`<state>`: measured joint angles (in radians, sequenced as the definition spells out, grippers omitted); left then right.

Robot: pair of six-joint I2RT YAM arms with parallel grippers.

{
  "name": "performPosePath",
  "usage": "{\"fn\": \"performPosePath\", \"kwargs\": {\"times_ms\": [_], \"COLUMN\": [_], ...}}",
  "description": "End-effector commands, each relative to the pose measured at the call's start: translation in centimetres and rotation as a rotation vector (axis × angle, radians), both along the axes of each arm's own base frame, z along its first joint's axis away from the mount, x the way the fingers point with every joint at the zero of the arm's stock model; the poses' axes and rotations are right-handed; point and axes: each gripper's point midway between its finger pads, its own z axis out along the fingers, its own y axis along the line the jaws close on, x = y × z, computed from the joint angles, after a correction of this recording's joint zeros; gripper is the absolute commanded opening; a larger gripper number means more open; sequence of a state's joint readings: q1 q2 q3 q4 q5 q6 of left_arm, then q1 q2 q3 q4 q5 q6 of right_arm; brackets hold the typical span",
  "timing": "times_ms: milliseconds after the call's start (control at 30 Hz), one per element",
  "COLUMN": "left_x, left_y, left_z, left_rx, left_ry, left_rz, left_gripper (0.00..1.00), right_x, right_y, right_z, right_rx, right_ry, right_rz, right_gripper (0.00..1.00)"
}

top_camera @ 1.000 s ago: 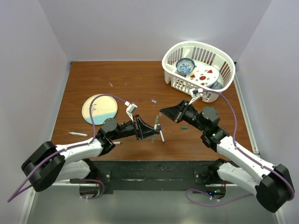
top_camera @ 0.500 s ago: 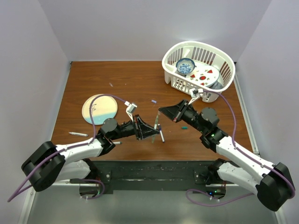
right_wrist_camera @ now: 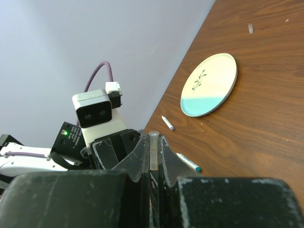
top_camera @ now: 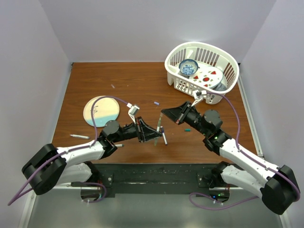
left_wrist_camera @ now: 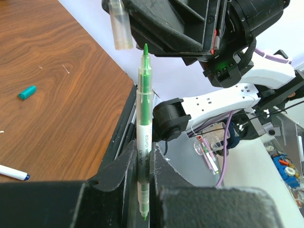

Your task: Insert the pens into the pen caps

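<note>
Since neither arm has visibly moved in the last second, left hand (left_wrist_camera: pixel 142 164) pinches green pen (left_wrist_camera: pixel 144 109) aslant over the worktop's (top_camera: pixel 142 85) near-edge middle, right hand (right_wrist_camera: pixel 153 164) pinches clear cap (right_wrist_camera: pixel 153 140) just beside its tip, unjoined: insertion stalled at alignment.

The tabletop (top_camera: pixel 142 80) showed smooth brown wood grain with a low satin sheen. The pen (left_wrist_camera: pixel 144 118) had a glossy translucent plastic barrel, tinted green, with a printed label. The cap (left_wrist_camera: pixel 121 31) was clear, faintly frosted plastic. The left gripper (left_wrist_camera: pixel 144 159) appeared matt black plastic, finely textured. The plate (right_wrist_camera: pixel 209 85), near the tabletop's left edge, looked glazed and smooth. The basket (top_camera: pixel 201 44), at the far right corner, was slotted white plastic; the left arm's shell (top_camera: pixel 80 152) was glossy white.
</note>
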<state>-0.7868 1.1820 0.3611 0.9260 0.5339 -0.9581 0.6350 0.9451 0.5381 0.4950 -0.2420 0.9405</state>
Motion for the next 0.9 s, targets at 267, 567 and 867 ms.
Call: {"fn": "performPosePath", "kwargs": {"times_ms": [267,567,867], "left_x": [-0.6,-0.3,-0.3], "left_y": [0.0,-0.3,-0.2], "left_z": [0.3,0.8,1.5], "left_rx": [-0.018,-0.024,-0.032], "left_ry": [-0.040,-0.041,-0.058], "left_rz": [-0.031,-0.032,-0.033], "left_gripper": [0.00,0.00,0.00], "right_x": [0.5,-0.5,-0.8], "right_y": [0.0,-0.3,-0.4], "right_z": [4.1,2.8,1.3], "right_rx": [0.063,0.046,-0.005], "right_ry": [-0.072,-0.059,-0.057], "right_rz": [-0.028,-0.015,-0.009], "right_gripper": [0.00,0.00,0.00]}}
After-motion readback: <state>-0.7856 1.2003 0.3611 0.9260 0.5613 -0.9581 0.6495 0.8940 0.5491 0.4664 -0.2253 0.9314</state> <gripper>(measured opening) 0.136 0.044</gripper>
